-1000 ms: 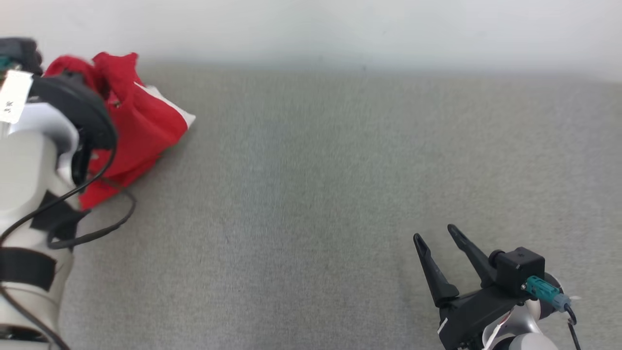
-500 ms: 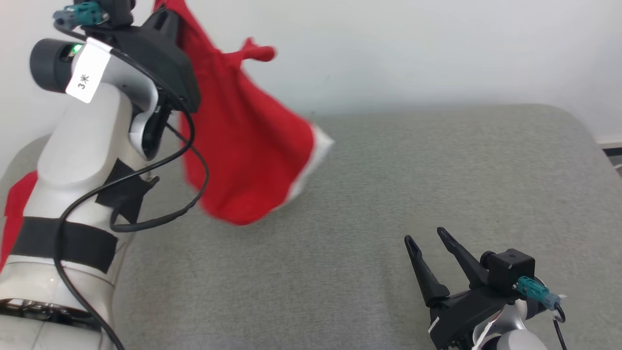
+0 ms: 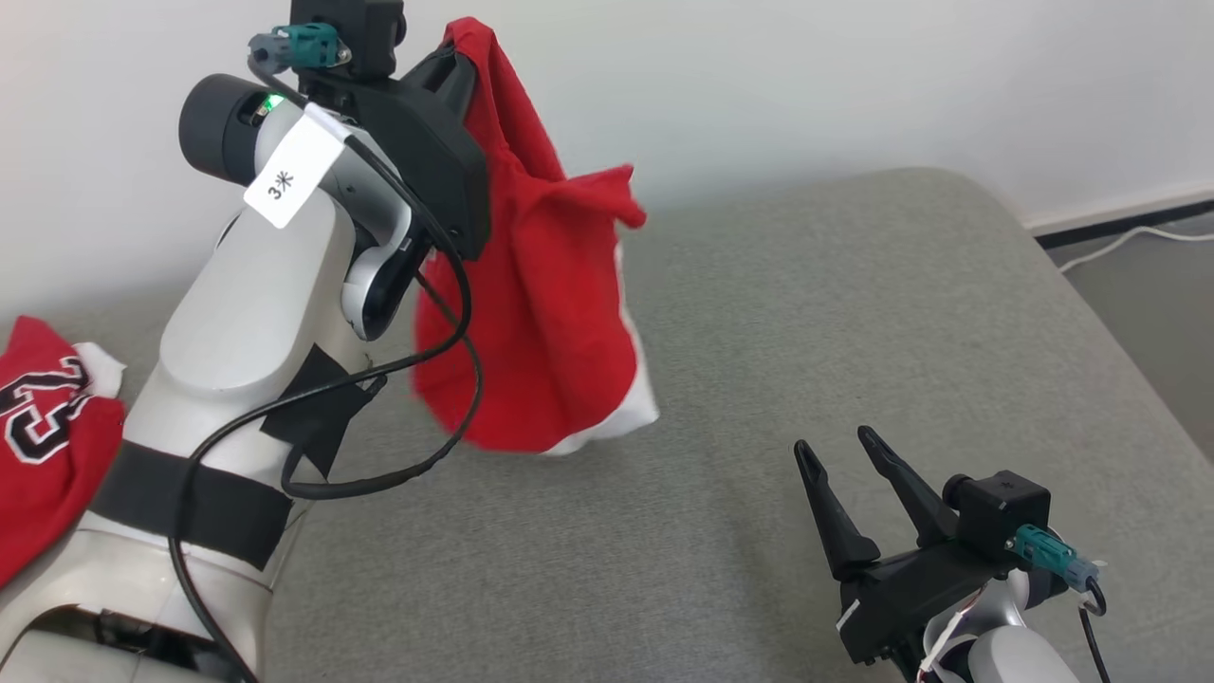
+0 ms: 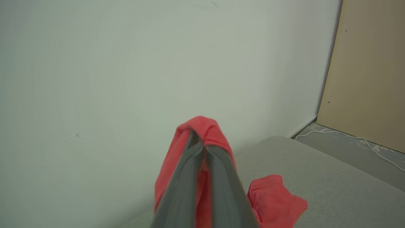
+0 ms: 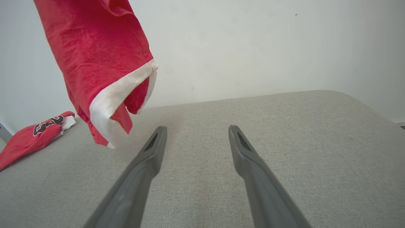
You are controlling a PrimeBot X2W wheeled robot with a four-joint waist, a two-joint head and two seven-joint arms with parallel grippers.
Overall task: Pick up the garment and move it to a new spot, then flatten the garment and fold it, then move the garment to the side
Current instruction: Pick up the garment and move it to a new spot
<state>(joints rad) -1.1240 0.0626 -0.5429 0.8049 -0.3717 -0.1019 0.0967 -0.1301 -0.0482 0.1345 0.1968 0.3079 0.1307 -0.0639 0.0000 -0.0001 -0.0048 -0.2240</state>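
- The left gripper [image 3: 462, 59] is raised high on the left side, in front of the pale wall [image 3: 854, 76], with its two dark fingers pressed together on a fold of the red garment [image 3: 541, 313].
- In the left wrist view, the red cloth wraps over the fingertips and bunches on both sides of them, so the grip is at the very top of the fabric.
- The garment hangs straight down from that pinch as a long, loose drape, red with a white band along its lower hem.
- A small flap of it sticks out to the right, about a third of the way down.
- It hangs over the grey cushion [image 3: 806, 313], toward the back left of the seat. I can't tell whether its lowest corner brushes the fabric or hangs just clear.
- The right gripper [image 3: 836, 442] sits low at the front right, its fingers spread wide with nothing between them. It is well apart from the hanging cloth.
- A second red top [image 3: 47, 427] with a black and white number print lies crumpled at the far left edge of the cushion.
- A black cable [image 3: 446, 379] loops off the left arm, which has a white tag [image 3: 282, 180] stuck near the wrist.
- A thin white cord [image 3: 1119, 242] trails across the floor past the right end of the cushion.
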